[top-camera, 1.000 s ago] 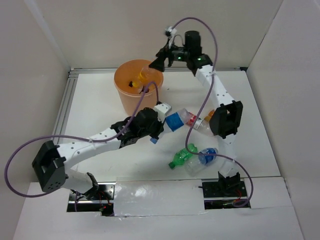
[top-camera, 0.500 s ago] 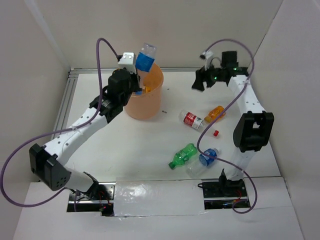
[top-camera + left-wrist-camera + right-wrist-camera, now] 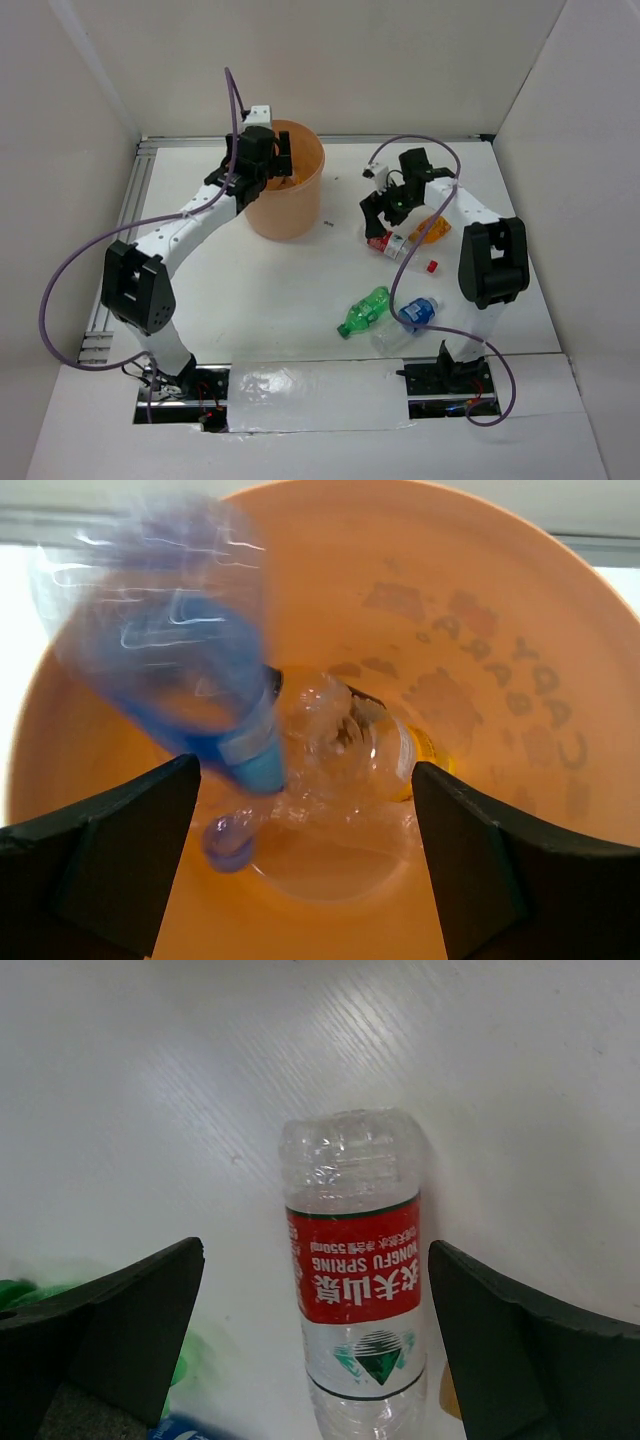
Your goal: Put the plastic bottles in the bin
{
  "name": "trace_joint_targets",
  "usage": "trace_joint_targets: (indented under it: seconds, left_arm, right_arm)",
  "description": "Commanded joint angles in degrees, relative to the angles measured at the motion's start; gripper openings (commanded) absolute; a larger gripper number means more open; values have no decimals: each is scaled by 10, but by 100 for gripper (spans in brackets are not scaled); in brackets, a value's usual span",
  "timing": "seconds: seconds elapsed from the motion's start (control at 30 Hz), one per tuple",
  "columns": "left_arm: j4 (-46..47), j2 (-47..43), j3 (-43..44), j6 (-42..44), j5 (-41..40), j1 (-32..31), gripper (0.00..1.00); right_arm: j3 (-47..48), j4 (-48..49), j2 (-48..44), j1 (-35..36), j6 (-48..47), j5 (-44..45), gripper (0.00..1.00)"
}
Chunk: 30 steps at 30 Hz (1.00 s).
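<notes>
The orange bin (image 3: 297,208) stands at the back of the table. My left gripper (image 3: 272,156) hovers over its left rim, open. In the left wrist view a blue-labelled bottle (image 3: 185,660) is a blur dropping free inside the bin (image 3: 480,630), above a clear bottle (image 3: 365,748) on the bottom. My right gripper (image 3: 385,214) hangs open over the red-labelled bottle (image 3: 386,241), which lies flat between its spread fingers (image 3: 105,1335) without touching them (image 3: 352,1290). An orange bottle (image 3: 430,228), a green bottle (image 3: 362,312) and a blue-labelled bottle (image 3: 415,312) lie on the table.
A small red cap (image 3: 432,266) is on the neck end of the red-labelled bottle. White walls close off the table at the left, back and right. The right arm's purple cable loops down past the green and blue-labelled bottles.
My left gripper carried the blue-labelled bottle up over the bin, then opened and let it fall in. My right arm swung from the bin down to above the red-labelled bottle.
</notes>
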Motion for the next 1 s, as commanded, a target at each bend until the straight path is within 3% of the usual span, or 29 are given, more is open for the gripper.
trace_joint_targets:
  seconds: [0.0, 0.2, 0.33, 0.43, 0.5, 0.53, 0.63, 0.73, 0.83, 0.87, 0.97]
  left_arm:
    - [38, -81, -17, 66, -16, -27, 100]
    - [49, -221, -132, 126, 85, -137, 100]
    - [63, -284, -243, 126, 174, -210, 100]
    - [123, -306, -349, 103, 242, -243, 100]
    - [182, -306, -415, 90, 249, -280, 98]
    - [202, -306, -434, 90, 244, -291, 98]
    - [277, -271, -478, 83, 231, -331, 98]
    - [323, -216, -483, 89, 226, -362, 98]
    - [336, -153, -453, 94, 212, -382, 99]
    - [343, -139, -446, 94, 212, -389, 99]
    - [358, -88, -422, 101, 226, -395, 99]
  right_arm:
    - [-19, 28, -17, 23, -11, 90, 100]
    - [-45, 60, 5, 36, -11, 122, 96]
    - [-35, 49, 15, 36, -26, 107, 73]
    - [-10, 5, 15, 30, -54, 82, 45]
    - [39, -45, 2, 24, -70, 49, 36]
    - [61, -61, 2, 24, -76, 41, 22]
    - [177, -124, -11, 19, -90, -5, 12]
    - [326, -164, -3, 14, -90, -46, 9]
    - [460, -143, 9, 14, -69, -93, 9]
    - [501, -127, 9, 14, -63, -125, 9]
    - [496, 21, -6, 20, 6, -176, 9]
